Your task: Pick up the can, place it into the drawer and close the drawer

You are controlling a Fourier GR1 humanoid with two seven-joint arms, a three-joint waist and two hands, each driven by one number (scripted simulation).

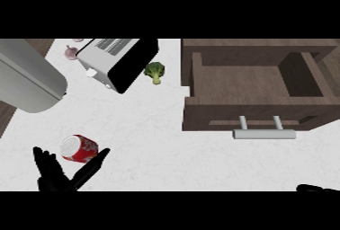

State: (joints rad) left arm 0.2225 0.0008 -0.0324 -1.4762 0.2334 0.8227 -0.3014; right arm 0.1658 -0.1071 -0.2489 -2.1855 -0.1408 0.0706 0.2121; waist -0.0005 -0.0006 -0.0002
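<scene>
Left hand [56,173] spread open beside the red metal can [79,148]; white toaster [116,60] and green broccoli [155,72] sit beyond, open brown wooden drawer [256,114] at right; right hand [317,188] unclear.

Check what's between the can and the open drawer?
Head view: nothing. Bare white counter runs from the red can to the drawer front and its handle. The broccoli sits farther back, off that line.

Drawer [256,114] matt wood – handle [263,134] brushed metal; can [79,148] glossy; counter [166,152] white stone-like.
</scene>
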